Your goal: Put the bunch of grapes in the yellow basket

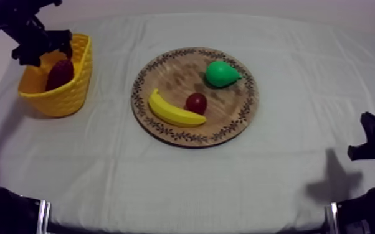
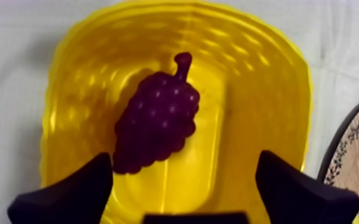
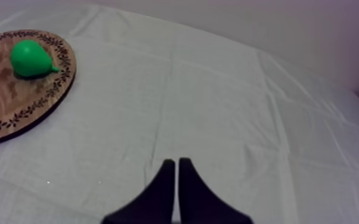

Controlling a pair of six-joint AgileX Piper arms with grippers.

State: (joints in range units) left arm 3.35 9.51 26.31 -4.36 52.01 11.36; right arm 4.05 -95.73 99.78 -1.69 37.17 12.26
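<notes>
Left fingers (image 2: 68, 193) spread empty above bunch of grapes (image 2: 158, 122) in yellow basket (image 2: 265, 89); right fingers (image 3: 161, 196) together.

Grapes (image 2: 156, 122) in the basket (image 1: 71, 99), left of the board (image 1: 171, 74) bearing banana (image 1: 174, 112), pear (image 1: 221, 73)

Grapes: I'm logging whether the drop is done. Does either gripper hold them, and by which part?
Nothing is held. The grapes lie in the basket; the left gripper is open above them, the right gripper shut on nothing.
</notes>
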